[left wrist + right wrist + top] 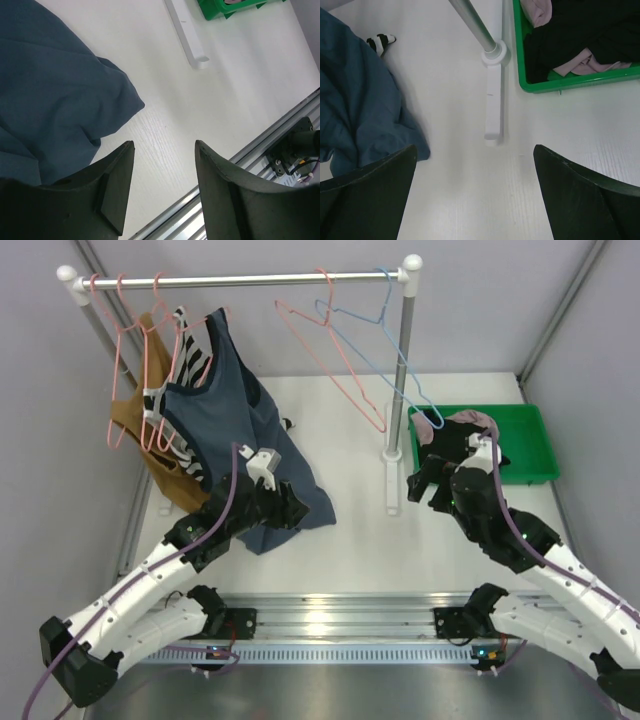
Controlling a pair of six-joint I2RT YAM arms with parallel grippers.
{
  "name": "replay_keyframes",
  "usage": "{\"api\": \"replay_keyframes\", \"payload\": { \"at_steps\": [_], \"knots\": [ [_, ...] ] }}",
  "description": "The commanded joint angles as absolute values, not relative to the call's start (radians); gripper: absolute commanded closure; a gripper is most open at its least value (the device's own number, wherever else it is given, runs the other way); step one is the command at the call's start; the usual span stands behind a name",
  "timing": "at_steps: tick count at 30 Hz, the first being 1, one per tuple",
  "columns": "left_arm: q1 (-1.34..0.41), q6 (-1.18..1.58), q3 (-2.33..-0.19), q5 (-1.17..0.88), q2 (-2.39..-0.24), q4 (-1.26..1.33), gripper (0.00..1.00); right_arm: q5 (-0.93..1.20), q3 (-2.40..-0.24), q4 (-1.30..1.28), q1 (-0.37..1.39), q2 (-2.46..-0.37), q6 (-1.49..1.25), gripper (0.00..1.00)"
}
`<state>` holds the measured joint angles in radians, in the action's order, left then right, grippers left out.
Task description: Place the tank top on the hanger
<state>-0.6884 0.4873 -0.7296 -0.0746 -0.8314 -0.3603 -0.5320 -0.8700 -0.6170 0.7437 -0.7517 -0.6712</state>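
The black tank top (pixel 580 30) lies crumpled in the green bin (pixel 570 85) at the right; in the top view my right arm hides most of it. An empty salmon-pink hanger (pixel 331 367) hangs on the rail, right of centre. My right gripper (pixel 474 147) is open and empty over bare table, just left of the bin; it also shows in the top view (pixel 418 485). My left gripper (pixel 164 143) is open and empty, well above the table beside the slate-blue top's hem; it also shows in the top view (pixel 290 510).
A slate-blue tank top (pixel 230 410) hangs at the left and drapes onto the table, with striped and mustard garments behind it. A light-blue hanger (pixel 360 345) hangs by the salmon one. The rack's post and foot (pixel 393 480) stand between the arms. A mauve-pink garment (pixel 470 422) lies in the bin.
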Motion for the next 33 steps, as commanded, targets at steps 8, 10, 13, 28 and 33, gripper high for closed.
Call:
{"api": "replay_keyframes", "payload": {
  "at_steps": [8,10,13,28,33],
  "knots": [
    [-0.692,0.462,-0.782,-0.084,-0.841,-0.362,0.43,-0.588,-1.012,-0.650,0.715,-0.837,-0.609,0.00],
    [-0.690,0.459,-0.791,-0.084,-0.847,-0.370,0.44,-0.542,-1.063,-0.664,0.655,-0.897,-0.588,0.00],
    [-0.692,0.454,-0.801,-0.086,-0.850,-0.376,0.44,-0.441,-1.129,-0.661,0.542,-0.988,-0.560,0.00],
    [-0.692,0.454,-0.824,-0.106,-0.868,-0.377,0.44,-0.160,-1.241,-0.542,0.087,-1.469,-0.587,0.04],
    [-0.690,0.459,-0.808,-0.113,-0.867,-0.377,0.44,-0.161,-1.247,-0.479,0.080,-1.609,-0.586,0.05]
  ]
}}
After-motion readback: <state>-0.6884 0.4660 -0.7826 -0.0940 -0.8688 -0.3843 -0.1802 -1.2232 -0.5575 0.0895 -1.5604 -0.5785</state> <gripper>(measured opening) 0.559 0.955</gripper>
